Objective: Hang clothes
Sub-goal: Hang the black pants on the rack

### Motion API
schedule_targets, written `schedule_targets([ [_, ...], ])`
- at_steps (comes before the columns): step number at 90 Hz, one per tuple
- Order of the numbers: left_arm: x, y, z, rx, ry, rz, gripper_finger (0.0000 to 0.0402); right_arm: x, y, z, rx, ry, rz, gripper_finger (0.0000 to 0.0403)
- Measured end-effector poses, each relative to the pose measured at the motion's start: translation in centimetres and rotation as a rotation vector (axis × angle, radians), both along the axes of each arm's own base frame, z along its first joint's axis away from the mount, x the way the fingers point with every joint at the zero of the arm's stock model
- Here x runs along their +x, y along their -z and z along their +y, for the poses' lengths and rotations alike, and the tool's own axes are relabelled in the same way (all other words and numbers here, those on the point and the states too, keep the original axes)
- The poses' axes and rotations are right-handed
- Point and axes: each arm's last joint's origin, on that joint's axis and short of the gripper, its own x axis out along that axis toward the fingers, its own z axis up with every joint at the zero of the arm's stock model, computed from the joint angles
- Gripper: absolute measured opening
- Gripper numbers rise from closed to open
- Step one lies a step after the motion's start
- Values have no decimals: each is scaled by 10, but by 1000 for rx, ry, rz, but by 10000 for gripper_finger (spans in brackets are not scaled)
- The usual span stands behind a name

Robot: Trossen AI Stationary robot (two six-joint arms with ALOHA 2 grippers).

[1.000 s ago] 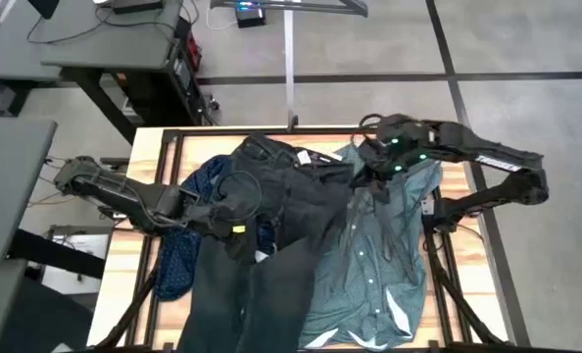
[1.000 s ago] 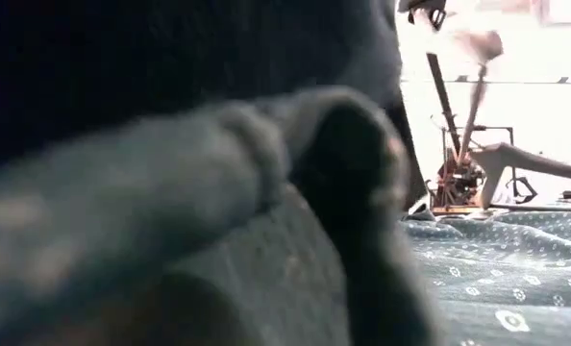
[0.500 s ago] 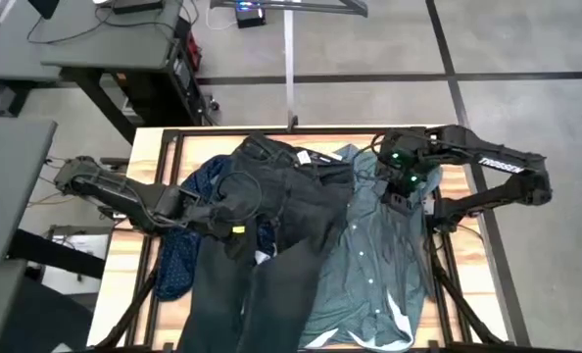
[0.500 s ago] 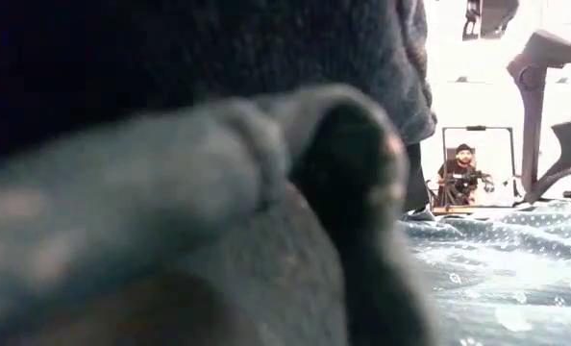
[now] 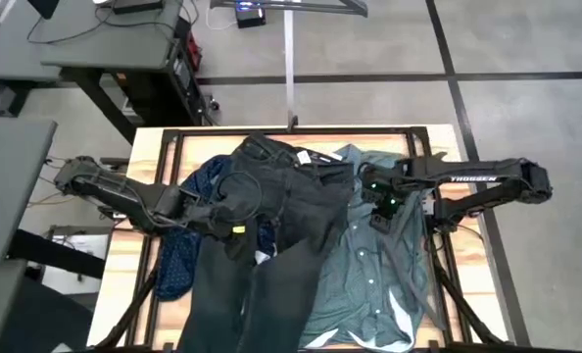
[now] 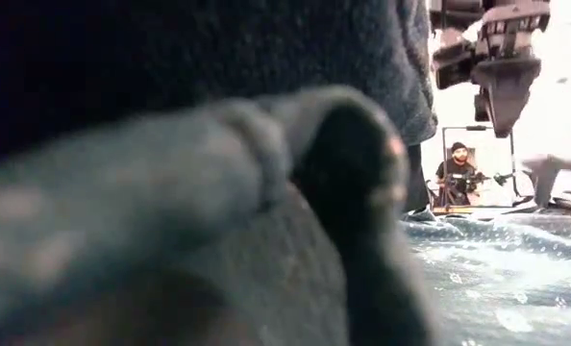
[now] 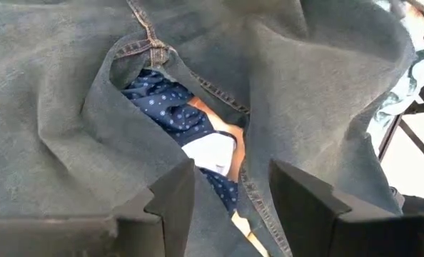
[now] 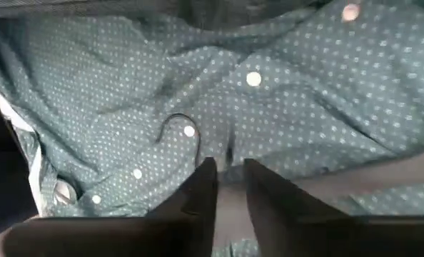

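Holding the right claw (image 5: 378, 203) low over the teal shirt (image 5: 374, 270), nearly pinched but empty, to grab it; left claw (image 7: 230, 196) open over the jeans (image 5: 271, 245).

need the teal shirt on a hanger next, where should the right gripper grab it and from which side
Probably at the collar end of the teal shirt, near the table's far edge, coming straight down. It lies flat and buttoned with its left side tucked under the jeans, so only its right side and top are free. The right gripper already hovers over its upper chest, fingers nearly shut.
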Motion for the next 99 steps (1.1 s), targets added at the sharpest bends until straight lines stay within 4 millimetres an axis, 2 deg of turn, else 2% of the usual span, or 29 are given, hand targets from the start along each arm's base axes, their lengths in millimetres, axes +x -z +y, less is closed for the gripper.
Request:
schedule_targets([
  [13, 2, 1, -1, 2, -2, -10, 162, 1, -1, -2, -15, -33, -32, 151],
  [24, 4, 0, 2, 16, -35, -28, 161, 6, -15, -3, -68, -148, -121, 182],
  [39, 14, -4, 9, -13, -70, -101, 161, 12, -33, -4, -236, -337, -326, 199],
  [51, 33, -5, 0, -48, -52, -131, 161, 20, -34, 1, -344, -487, -482, 199],
  [62, 61, -5, -27, -76, -2, -81, 161, 28, -24, 9, -413, -598, -588, 196],
  [80, 110, -1, -84, -67, 33, 72, 161, 30, 7, 22, -526, -804, -612, 196],
  [90, 127, -5, -118, -76, 8, 54, 161, 27, 23, 27, -611, -856, -595, 196],
  [99, 135, -9, -143, -97, -54, 5, 161, 29, 24, 33, -616, -844, -650, 196],
])
